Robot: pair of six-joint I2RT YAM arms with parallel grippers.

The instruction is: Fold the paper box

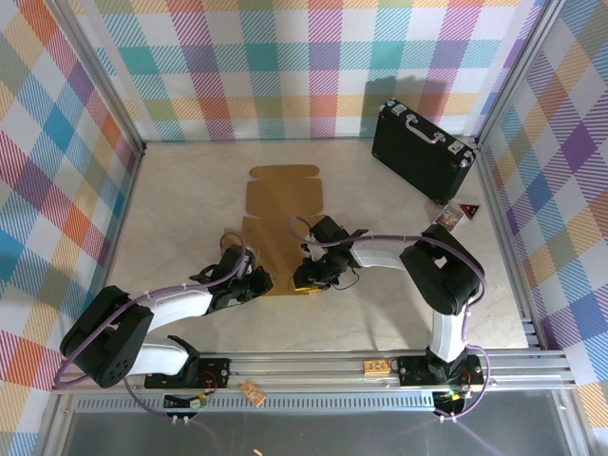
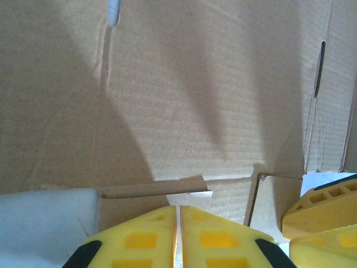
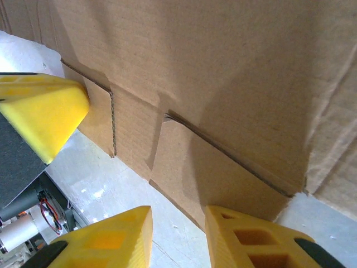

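The paper box (image 1: pixel 281 214) is a flat brown die-cut cardboard sheet lying mid-table. Both grippers sit at its near edge. My left gripper (image 1: pixel 258 283) is at the near-left corner. In the left wrist view its yellow fingers (image 2: pixel 177 211) are pressed together, with their tips at a slightly raised near flap (image 2: pixel 150 187); nothing shows between them. My right gripper (image 1: pixel 310 279) is at the near-right corner. Its jaws (image 3: pixel 178 223) stand apart over the table, and a cardboard flap (image 3: pixel 223 178) reaches down against the right finger (image 3: pixel 240 234).
A black hard case with silver trim (image 1: pixel 423 150) stands at the back right, with a small card (image 1: pixel 457 214) beside it. The patterned walls and metal frame (image 1: pixel 503 237) enclose the table. The right gripper's yellow fingers (image 2: pixel 321 206) show in the left wrist view.
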